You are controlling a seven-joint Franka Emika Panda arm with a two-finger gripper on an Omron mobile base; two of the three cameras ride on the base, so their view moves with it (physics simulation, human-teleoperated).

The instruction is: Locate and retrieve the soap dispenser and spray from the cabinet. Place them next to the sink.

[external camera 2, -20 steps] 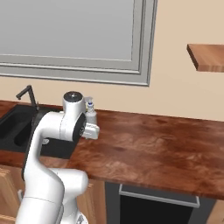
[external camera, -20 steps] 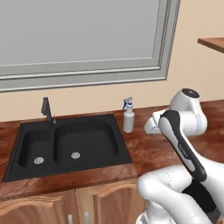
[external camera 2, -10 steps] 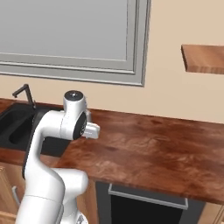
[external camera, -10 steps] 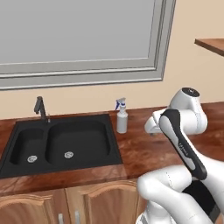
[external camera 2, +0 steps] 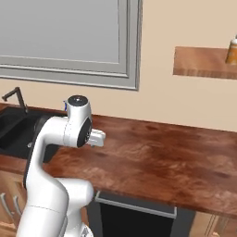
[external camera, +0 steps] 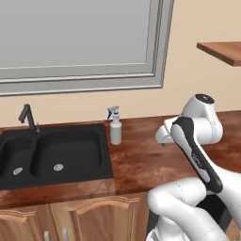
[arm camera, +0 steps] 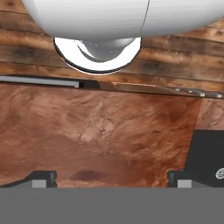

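- Spray (external camera: 115, 128): grey bottle, blue trigger nozzle, standing upright on the desk just beside the sink's right rim.
- Sink (external camera: 52, 153): black double basin, silver drain rings, slim dark faucet at the rear left.
- Cabinet (external camera 2: 203, 62): reddish-brown shelf board, well right of the sink.
- Soap dispenser (external camera 2: 232, 51): amber bottle, upright on the cabinet.

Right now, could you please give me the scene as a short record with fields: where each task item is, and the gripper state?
spray: grey bottle with blue trigger, upright on the wooden countertop, just right of the sink
soap dispenser: amber bottle standing on the shelf board, high on the wall
sink: black double basin, slim dark faucet behind it
gripper: open, holding nothing, above the countertop
done: spray
left: soap dispenser
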